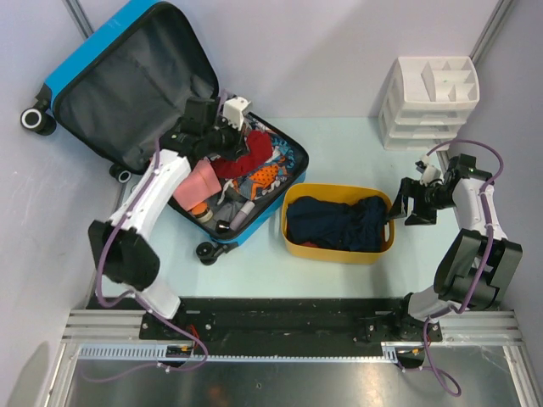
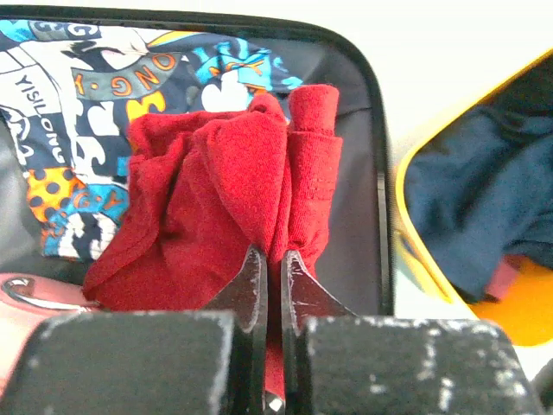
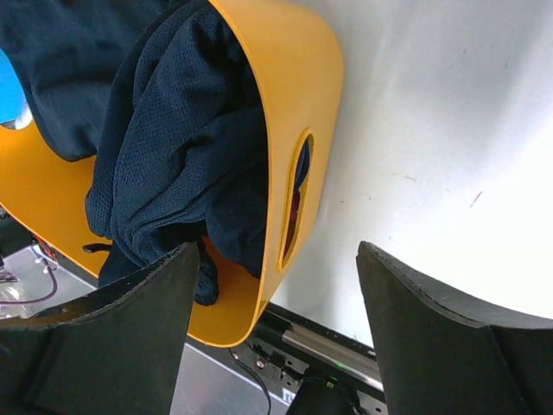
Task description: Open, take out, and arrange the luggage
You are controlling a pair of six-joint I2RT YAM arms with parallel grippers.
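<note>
Bright, even light (wrist foregrounds blurred)

I see the pale table (image 1: 339, 144) bearing the open blue luggage (image 1: 127, 85), a yellow tub (image 1: 339, 254) and a white drawer unit (image 1: 433, 106).

The luggage (image 1: 81, 66) has a glossy plastic shell, matt cloth lining (image 1: 136, 85).

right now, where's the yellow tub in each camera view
Top external: yellow tub at table centre, just right of the open luggage.
Left wrist: yellow tub along the right edge, right of the red cloth.
Right wrist: yellow tub fills the upper left, its handle slot facing the camera.
Shared landmark: the navy clothes heaped inside the tub show in all three views.
</note>
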